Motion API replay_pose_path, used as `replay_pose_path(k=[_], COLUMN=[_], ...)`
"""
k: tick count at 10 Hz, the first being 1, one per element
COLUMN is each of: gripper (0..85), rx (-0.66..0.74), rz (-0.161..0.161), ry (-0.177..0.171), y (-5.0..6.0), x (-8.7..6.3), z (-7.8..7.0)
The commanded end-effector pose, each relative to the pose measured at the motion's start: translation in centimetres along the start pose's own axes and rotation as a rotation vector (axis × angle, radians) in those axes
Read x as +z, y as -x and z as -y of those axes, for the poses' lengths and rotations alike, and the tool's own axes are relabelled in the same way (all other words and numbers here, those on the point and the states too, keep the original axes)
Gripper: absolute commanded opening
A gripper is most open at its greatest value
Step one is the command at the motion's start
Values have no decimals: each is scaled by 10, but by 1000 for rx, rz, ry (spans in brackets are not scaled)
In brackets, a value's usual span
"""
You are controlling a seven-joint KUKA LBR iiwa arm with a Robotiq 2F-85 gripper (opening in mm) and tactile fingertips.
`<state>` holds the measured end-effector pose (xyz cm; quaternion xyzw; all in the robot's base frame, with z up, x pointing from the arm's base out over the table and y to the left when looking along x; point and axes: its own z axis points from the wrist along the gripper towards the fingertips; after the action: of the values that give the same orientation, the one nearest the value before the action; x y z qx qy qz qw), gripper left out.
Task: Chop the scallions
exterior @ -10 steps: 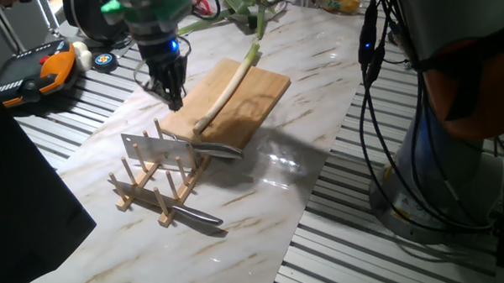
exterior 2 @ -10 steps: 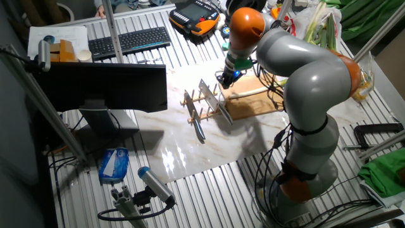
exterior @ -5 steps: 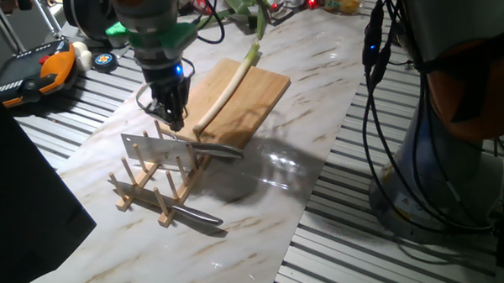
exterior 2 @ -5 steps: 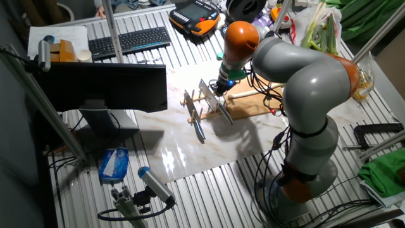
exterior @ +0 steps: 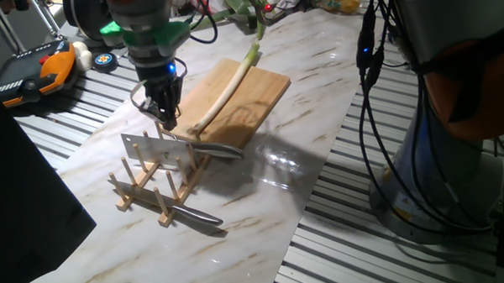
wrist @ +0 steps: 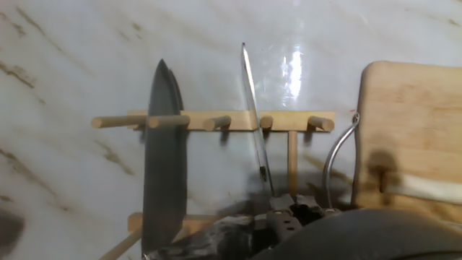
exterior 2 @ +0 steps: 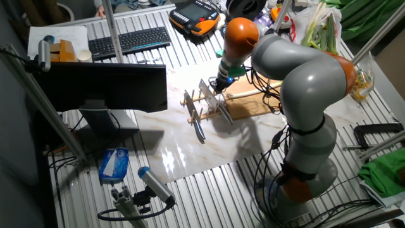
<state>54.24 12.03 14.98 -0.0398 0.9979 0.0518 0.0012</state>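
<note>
The long white-to-green scallion stalk (exterior: 225, 90) is laid diagonally across the pale wooden cutting board (exterior: 252, 98), uncut. The black two-finger gripper (exterior: 166, 119) is poised just above the steel cleaver (exterior: 158, 149) standing in the pale wooden peg rack (exterior: 153, 191); it is closed. The handle should be gripped squarely and lifted straight up, clear of the pegs.

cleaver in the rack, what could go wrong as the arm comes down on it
The end effector hangs just above the cleaver, which only leans between thin pegs of the wooden rack; a slightly off grasp might tip it or drag the light rack. A second knife lies in the same rack and could be knocked loose. The scallion lies unsecured on the cutting board and could roll.
</note>
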Motion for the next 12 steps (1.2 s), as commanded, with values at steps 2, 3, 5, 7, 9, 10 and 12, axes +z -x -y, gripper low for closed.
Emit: replay_pose_path(k=[2,3,5,7,9,10,12], gripper=[187,223,227,227,233,233,233], rx=[-7,-9,-25,-36,-53,-65,-99], rz=[2,5,-3,-8,-14,-18,-46], ry=[4,-1,-7,-22,-30,-30,-11], y=[1,3,9,12,13,14,14], x=[1,2,12,20,23,25,27], z=[-2,-2,-5,-5,-4,-4,-4])
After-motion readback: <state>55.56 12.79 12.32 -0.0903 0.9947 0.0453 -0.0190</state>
